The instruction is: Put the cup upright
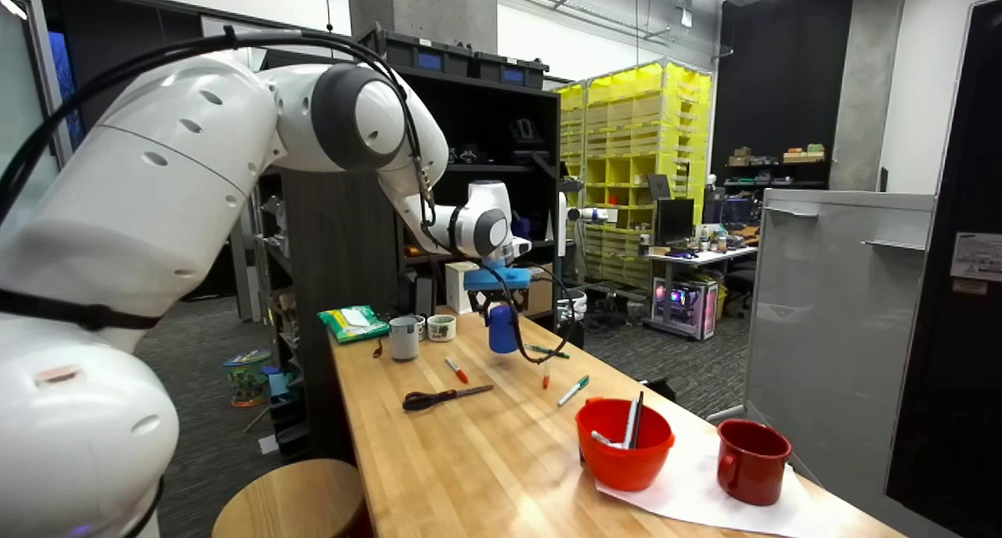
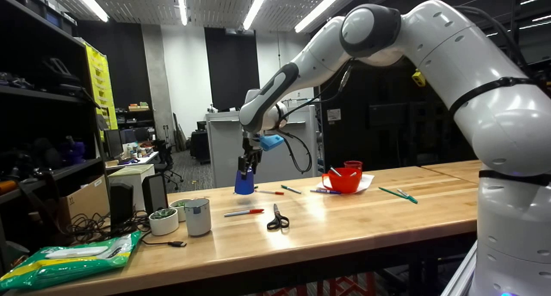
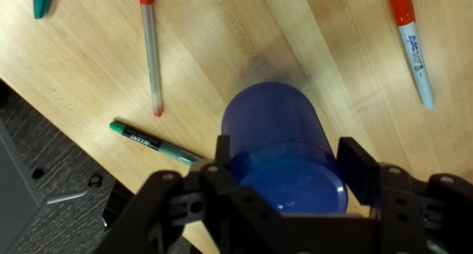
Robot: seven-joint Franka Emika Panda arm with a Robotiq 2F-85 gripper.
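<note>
The cup is dark blue, plain and slightly tapered. It shows in both exterior views [image 1: 503,336] [image 2: 244,185] and fills the middle of the wrist view [image 3: 290,183]. It is upside down: its closed base faces up toward my palm and its wider end points down at the table. My gripper [image 3: 283,148] points down with one black finger on each side of the cup near its base, both touching it. It also shows in an exterior view [image 2: 249,169]. The cup's lower end is clear above the table.
On the wooden table [image 1: 438,460] lie scissors [image 1: 438,398] and several pens, including a green marker [image 3: 155,142] close beside the cup. A red bowl [image 1: 626,463] and dark red mug [image 1: 753,471] stand on white paper. A grey cup [image 2: 198,218], small white pots and green packet [image 2: 82,257] stand nearby.
</note>
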